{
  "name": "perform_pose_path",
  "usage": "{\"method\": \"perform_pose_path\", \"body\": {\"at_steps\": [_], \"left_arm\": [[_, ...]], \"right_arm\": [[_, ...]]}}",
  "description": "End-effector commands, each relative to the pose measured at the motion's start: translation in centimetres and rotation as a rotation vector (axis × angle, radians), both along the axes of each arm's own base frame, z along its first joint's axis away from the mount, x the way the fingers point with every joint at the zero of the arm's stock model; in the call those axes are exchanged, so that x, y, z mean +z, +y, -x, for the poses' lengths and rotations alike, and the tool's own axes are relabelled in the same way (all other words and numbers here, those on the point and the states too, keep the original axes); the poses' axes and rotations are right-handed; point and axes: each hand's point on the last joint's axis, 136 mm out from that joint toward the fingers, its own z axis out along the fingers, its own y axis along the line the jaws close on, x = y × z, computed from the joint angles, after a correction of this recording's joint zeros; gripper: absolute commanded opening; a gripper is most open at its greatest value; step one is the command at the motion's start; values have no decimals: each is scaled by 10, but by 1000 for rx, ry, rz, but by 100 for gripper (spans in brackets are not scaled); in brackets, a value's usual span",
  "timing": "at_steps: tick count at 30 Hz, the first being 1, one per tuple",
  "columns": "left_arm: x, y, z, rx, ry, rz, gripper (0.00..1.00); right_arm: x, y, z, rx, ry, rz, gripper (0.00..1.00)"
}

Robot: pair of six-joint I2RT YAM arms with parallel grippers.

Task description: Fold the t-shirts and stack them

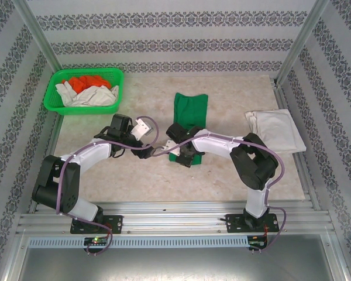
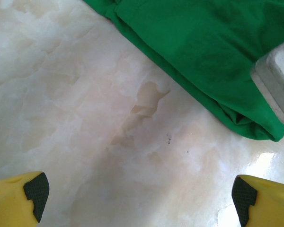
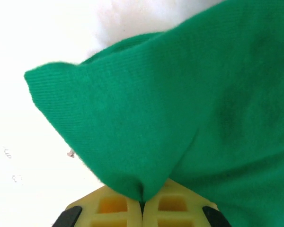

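Observation:
The dark green t-shirt (image 1: pixel 191 110) lies folded into a long strip at mid-table. My right gripper (image 1: pixel 179 150) is at its near end, and in the right wrist view the gripper (image 3: pixel 142 206) is shut on a pinched fold of the green cloth (image 3: pixel 151 118). My left gripper (image 1: pixel 142 127) stands open just left of the shirt. Its yellow fingers (image 2: pixel 31 195) are spread wide over bare table, with the green shirt's edge (image 2: pixel 203 47) ahead. A folded off-white t-shirt (image 1: pixel 275 130) lies at the right. An orange t-shirt (image 1: pixel 88 81) and an off-white one (image 1: pixel 92 96) sit in the basket.
The bright green mesh basket (image 1: pixel 82 110) stands at the back left corner. Patterned walls and metal posts close in the table's sides and back. A grey part of the right gripper (image 2: pixel 274 80) shows beside the shirt in the left wrist view.

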Motion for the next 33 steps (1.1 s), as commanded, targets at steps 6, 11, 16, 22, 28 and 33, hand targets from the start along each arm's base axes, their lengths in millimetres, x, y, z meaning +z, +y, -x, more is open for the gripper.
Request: {"method": "perform_pose_path", "body": {"at_steps": [6,11,16,22,28,33], "left_arm": [[7,1,2,-50,-47,1,100],[8,0,1,-46,-57,8,100],[14,-1,-3,-31,-77,25,100],[15,-2,-9,-15,-80,42,100],[18,-7,-18,-12,-71,62,100],[18,-11,-25,-26,-63,65,100]], "right_arm": [[58,7,31,-19,73,-111,0],[76,7,65,-3,169,-149,0],[95,-1,90,40,268,-142,0],[109,-9,50,39,180,-118,0],[122,-10,-17,10,48,-104,0],[125,-15,-64,-1,-44,-52,0]]}}
